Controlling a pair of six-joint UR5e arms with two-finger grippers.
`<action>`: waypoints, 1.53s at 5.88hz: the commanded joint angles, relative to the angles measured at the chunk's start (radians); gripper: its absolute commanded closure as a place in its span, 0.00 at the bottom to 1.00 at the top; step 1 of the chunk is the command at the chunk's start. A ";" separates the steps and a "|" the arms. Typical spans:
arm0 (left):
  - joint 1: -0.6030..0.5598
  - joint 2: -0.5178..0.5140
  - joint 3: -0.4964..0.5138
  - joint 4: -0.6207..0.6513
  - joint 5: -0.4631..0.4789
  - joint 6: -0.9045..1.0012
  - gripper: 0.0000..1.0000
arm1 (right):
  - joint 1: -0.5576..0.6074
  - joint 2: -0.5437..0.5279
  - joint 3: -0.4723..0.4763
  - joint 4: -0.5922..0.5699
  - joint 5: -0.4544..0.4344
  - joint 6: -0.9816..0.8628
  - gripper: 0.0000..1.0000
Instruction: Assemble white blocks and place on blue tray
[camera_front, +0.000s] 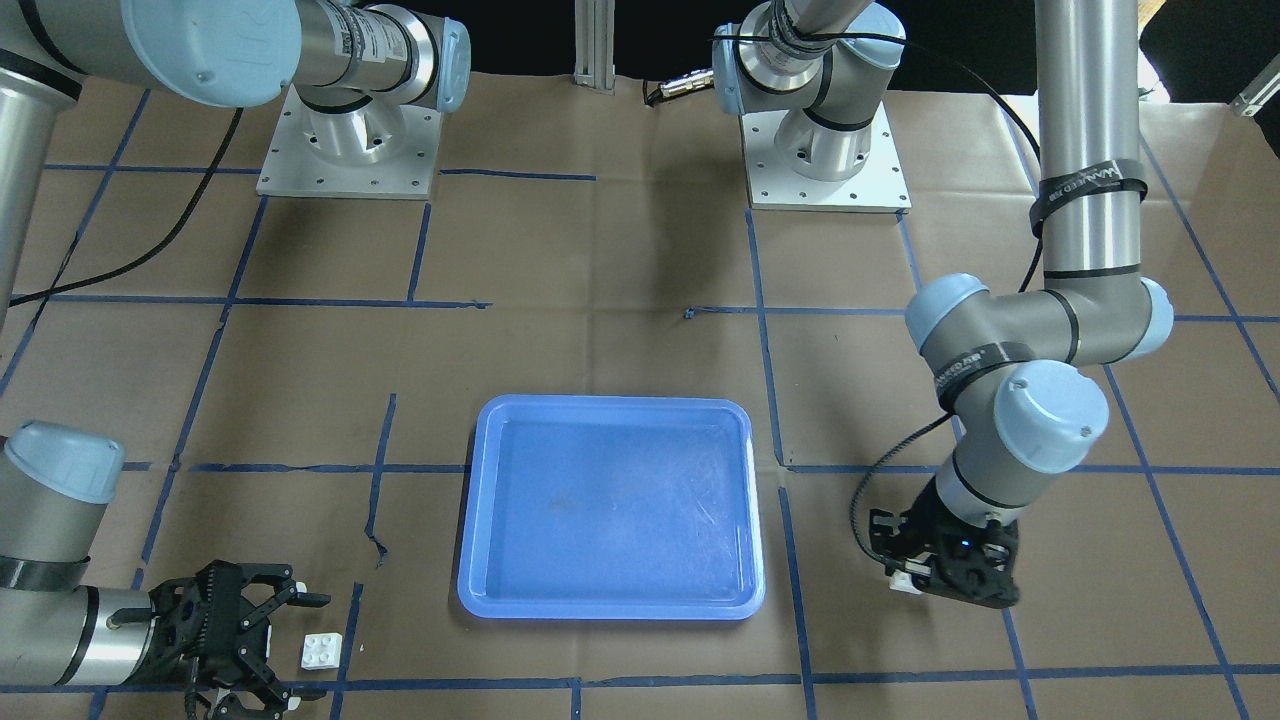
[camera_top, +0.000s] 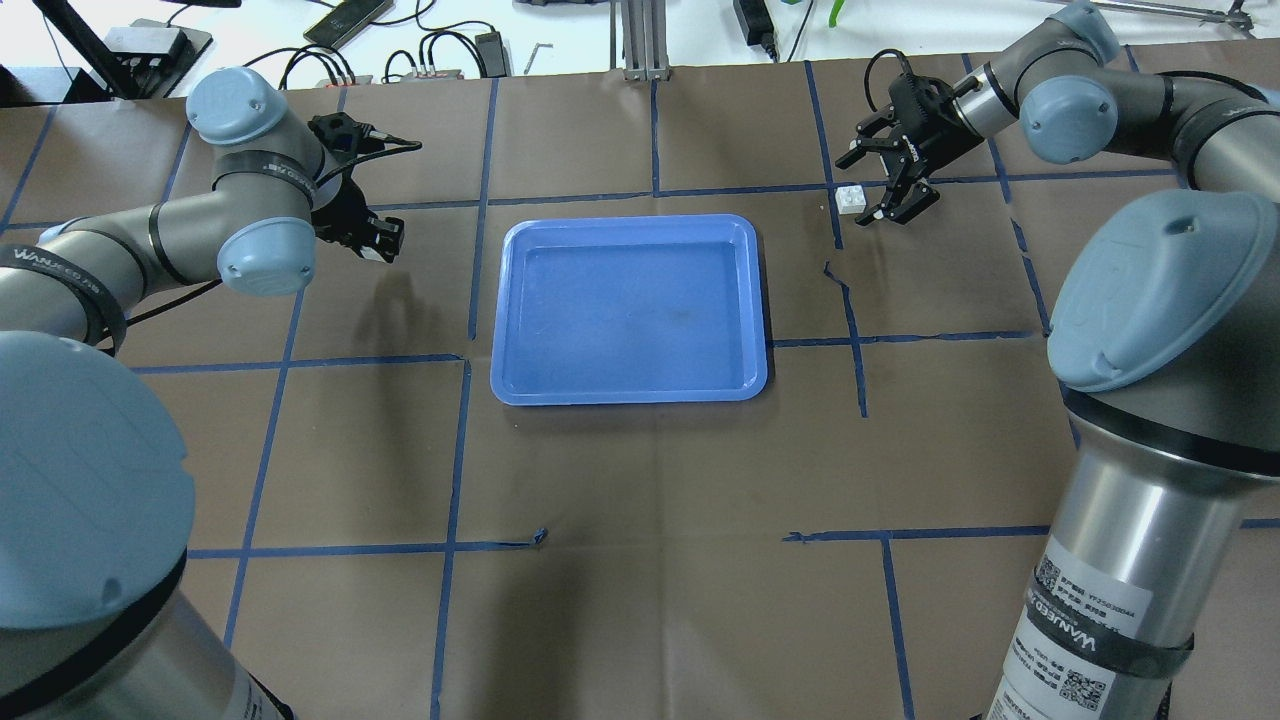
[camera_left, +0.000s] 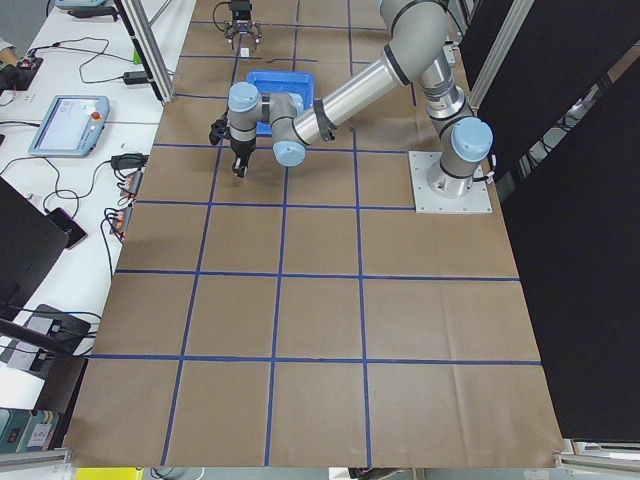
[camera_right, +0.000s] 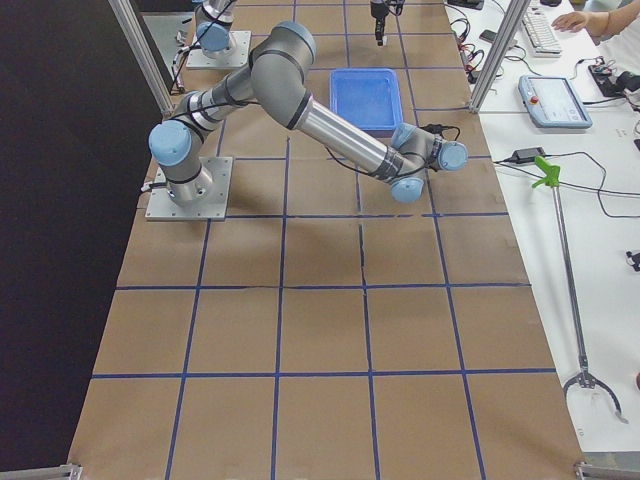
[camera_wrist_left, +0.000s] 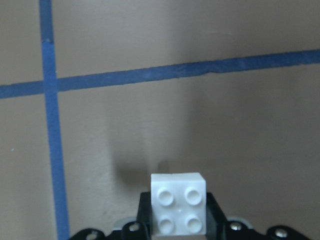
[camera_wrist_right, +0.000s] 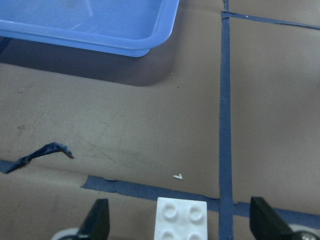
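Brown paper covers the table (camera_top: 640, 480), ruled into squares by blue tape lines (camera_top: 455, 450). The left arm (camera_top: 120, 250) comes in from the left edge of the overhead view, and the right arm (camera_top: 1150, 100) from the right edge. Both reach toward the upper part of that frame.

Between them, at the centre of the overhead view, the blue tray (camera_top: 630, 396) lies flat on the paper. Nothing lies in it. It sits well apart from both grippers.

The right gripper (camera_top: 868, 190) is at the upper right of the overhead view, low over the paper and to the right of the tray. Its jaws are spread wide, and the wrist view shows one finger (camera_wrist_right: 97, 220) at lower left and the other at lower right. The left gripper (camera_top: 375, 243) is at the upper left, left of the tray, and points down. Its jaws are clamped on the held white block (camera_wrist_left: 178, 203), which sits at the bottom centre of the left wrist view with its four studs facing the camera. Whether this block clears the paper I cannot tell.

The loose white block (camera_top: 851, 199) rests studs-up on the paper between the right gripper's spread fingers, just beside a tape line and touching neither finger.
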 joint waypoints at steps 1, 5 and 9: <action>-0.154 0.063 -0.029 -0.128 0.007 0.213 0.89 | 0.000 0.006 0.000 0.000 -0.004 0.012 0.05; -0.286 0.038 -0.021 -0.131 -0.002 0.947 0.89 | -0.012 0.005 -0.004 -0.002 -0.005 0.034 0.47; -0.403 0.011 0.004 -0.129 -0.005 0.843 0.89 | -0.012 -0.016 -0.017 -0.002 -0.007 0.034 0.69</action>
